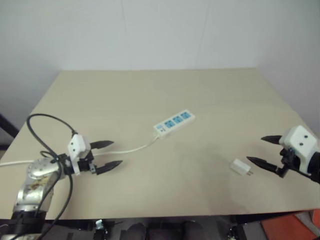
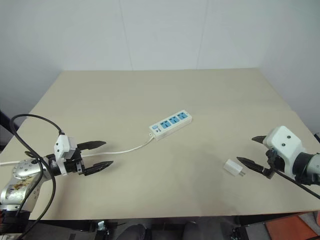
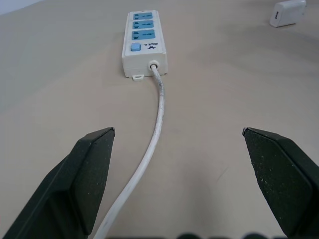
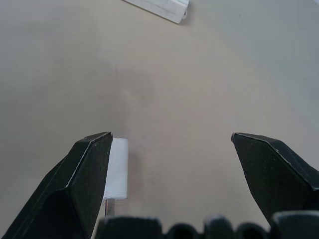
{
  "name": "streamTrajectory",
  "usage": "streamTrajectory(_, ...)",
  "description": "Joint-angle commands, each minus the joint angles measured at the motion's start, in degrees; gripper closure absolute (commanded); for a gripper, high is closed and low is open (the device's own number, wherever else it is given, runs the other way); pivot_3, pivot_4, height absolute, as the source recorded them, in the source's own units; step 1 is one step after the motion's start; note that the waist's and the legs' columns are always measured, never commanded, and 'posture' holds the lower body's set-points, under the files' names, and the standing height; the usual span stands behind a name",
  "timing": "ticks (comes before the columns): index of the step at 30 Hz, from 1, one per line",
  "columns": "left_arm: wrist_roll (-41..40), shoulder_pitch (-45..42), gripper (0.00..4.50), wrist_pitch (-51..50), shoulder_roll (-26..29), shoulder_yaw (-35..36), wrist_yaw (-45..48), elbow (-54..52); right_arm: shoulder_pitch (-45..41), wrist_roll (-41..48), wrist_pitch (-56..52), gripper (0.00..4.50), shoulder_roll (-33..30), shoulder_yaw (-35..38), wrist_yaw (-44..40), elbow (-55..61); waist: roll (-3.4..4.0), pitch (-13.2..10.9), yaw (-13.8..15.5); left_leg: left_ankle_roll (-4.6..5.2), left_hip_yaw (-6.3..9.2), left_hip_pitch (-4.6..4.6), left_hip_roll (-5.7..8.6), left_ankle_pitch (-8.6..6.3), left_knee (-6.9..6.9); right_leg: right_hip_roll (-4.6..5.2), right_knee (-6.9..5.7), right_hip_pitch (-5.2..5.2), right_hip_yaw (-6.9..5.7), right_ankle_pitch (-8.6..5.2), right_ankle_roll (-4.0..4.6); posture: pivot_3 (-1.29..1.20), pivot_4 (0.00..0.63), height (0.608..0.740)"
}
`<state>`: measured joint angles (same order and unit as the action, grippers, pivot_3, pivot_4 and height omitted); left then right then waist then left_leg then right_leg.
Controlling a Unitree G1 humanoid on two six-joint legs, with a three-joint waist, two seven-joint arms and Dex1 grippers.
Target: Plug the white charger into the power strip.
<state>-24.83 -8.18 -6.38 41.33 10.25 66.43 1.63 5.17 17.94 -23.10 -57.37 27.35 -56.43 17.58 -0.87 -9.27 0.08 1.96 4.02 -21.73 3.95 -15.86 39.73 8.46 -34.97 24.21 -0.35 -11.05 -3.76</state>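
**Both jaws spread, nothing gripped**

Head views: the left gripper [image 2: 100, 154] holds its jaws wide apart over the table [image 2: 150, 95], and the white cord [image 2: 127, 149] runs between its fingertips to the power strip [image 2: 170, 123], which lies well ahead of it. The right gripper [image 2: 252, 151] is likewise spread and empty; the white charger [image 2: 232, 167] lies flat on the table just beside its nearer fingertip, prongs turned towards that gripper.

Left wrist view: the cord passes between the two fingers [image 3: 84, 174] and leads straight to the strip's switch end, blue sockets beyond. The charger sits far off past one side of the strip.

Right wrist view: the charger peeks out from behind one finger [image 4: 82, 184], partly hidden by it, a prong showing below its body. The strip's end lies far ahead.
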Motion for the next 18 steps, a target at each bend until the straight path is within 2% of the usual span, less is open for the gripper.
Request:
streamTrajectory(1, -0.4, 0.5, 0.02, -0.1, 1.2, 1.0, -0.2, -2.1, -0.2, -0.5, 1.3, 0.00, -0.4, 0.3, 0.2, 0.2, 0.00, 0.0, 0.0, 0.00, 0.00, 0.00, 0.00, 0.00, 0.00, 0.00, 0.00, 0.00, 0.00, 0.00, 0.00, 0.00, 0.150, 0.740)
streamTrajectory(18, 0.3, 0.7, 0.02, 1.3, 0.0, 0.6, -1.7, -1.6, -1.7, -1.8, 3.1, 0.00, -1.1, -1.5, -0.7, -2.2, 0.00, 0.0, 0.0, 0.00, 0.00, 0.00, 0.00, 0.00, 0.00, 0.00, 0.00, 0.00, 0.00, 0.00, 0.00, 0.00, 0.150, 0.740)
